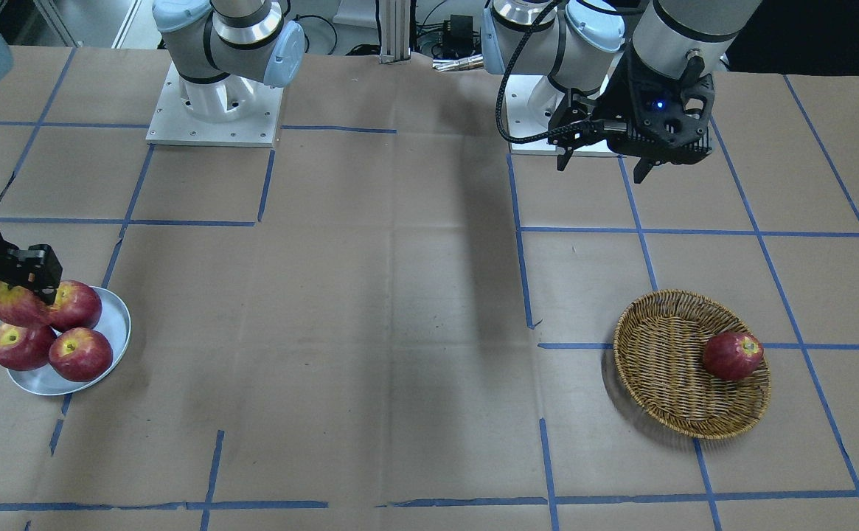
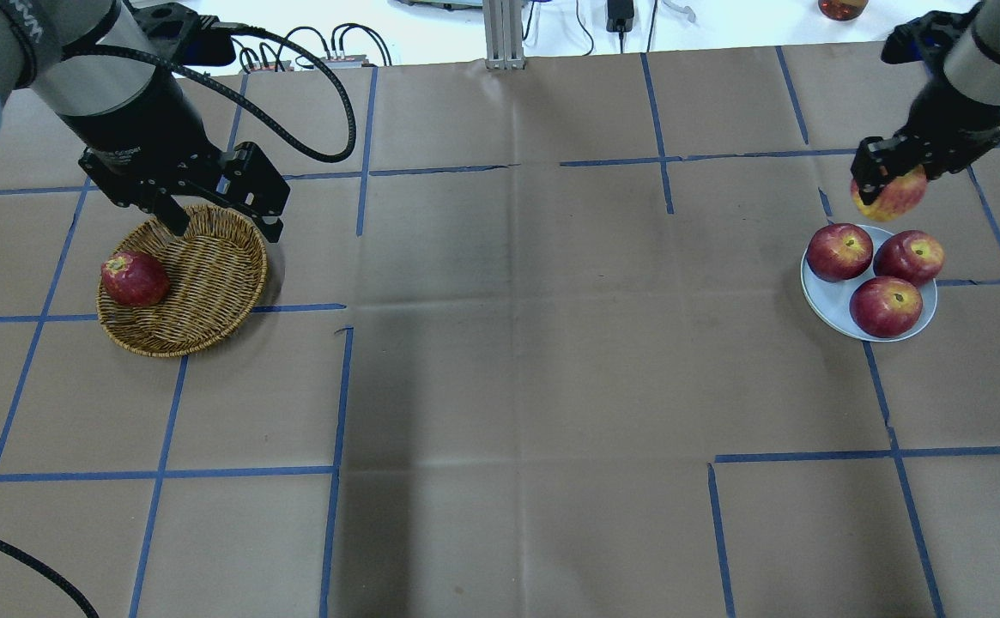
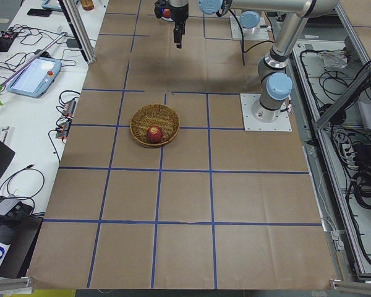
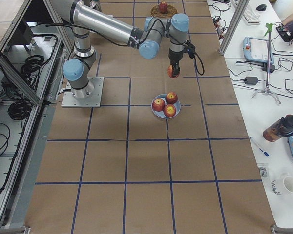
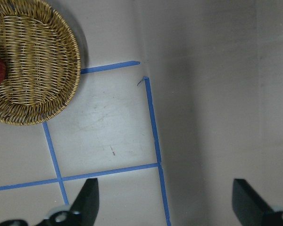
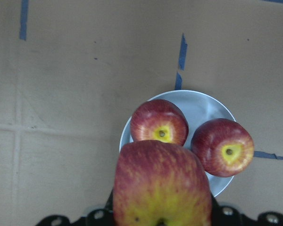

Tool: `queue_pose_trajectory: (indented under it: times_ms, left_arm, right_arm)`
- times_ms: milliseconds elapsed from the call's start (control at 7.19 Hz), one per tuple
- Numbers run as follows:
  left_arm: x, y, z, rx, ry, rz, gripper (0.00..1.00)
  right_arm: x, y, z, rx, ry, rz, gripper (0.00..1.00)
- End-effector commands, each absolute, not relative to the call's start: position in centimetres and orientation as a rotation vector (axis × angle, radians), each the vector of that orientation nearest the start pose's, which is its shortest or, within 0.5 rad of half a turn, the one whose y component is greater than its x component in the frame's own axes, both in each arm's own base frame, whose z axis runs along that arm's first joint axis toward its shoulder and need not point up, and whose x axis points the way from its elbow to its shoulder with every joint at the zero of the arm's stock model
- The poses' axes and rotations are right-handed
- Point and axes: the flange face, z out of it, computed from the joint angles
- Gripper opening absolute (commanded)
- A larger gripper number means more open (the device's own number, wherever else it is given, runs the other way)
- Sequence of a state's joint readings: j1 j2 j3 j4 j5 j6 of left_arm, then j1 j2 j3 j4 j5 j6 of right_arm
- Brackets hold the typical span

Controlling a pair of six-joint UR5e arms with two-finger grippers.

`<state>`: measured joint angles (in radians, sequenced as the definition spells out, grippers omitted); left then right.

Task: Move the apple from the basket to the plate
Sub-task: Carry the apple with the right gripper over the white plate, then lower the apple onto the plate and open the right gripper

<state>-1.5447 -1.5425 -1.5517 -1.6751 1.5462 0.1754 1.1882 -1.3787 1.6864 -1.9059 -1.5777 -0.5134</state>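
Overhead exterior view shows you the right tool (image 2: pixel 893 178) pinching the apple (image 2: pixel 890 196) by its sides, in the air near the edge of the plate (image 2: pixel 821 296), where three red apples (image 2: pixel 886 306) lie. Your left tool (image 2: pixel 223 225) hangs with fingers spread above the table beside the basket (image 2: pixel 208 292). One dark apple (image 2: pixel 133 278) lies inside it.

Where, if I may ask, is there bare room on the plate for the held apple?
The plate is crowded with three red apples; only a crescent by its rim facing the table's middle is bare. The apple hangs nearby.
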Motion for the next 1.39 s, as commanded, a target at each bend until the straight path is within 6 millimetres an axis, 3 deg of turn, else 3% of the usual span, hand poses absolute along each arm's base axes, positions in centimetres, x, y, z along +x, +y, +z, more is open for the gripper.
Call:
queue_pose_trajectory:
  times_ms: [0, 278, 974, 1113, 1252]
  left_arm:
    - [-12.3, -47.8, 50.0, 0.235, 3.162, 0.088, 0.99]
    - [-12.4, -47.8, 49.9, 0.237, 3.163, 0.090, 0.99]
    - [-12.4, -47.9, 49.8, 0.235, 3.167, 0.095, 0.99]
    - [-12.4, -47.9, 49.8, 0.235, 3.167, 0.095, 0.99]
    - [-12.5, -47.9, 49.8, 0.235, 3.168, 0.095, 0.99]
  right_arm:
    - [-11.7, -55.7, 32.4, -0.222, 3.145, -0.037, 0.27]
    - [-11.8, -55.6, 29.2, -0.228, 3.152, -0.053, 0.27]
    - [-12.3, -56.2, 27.1, -0.235, 3.152, -0.010, 0.28]
    - [-12.4, -56.2, 27.0, -0.235, 3.152, -0.010, 0.35]
    - [-12.4, -56.3, 27.0, -0.237, 3.152, -0.015, 0.99]
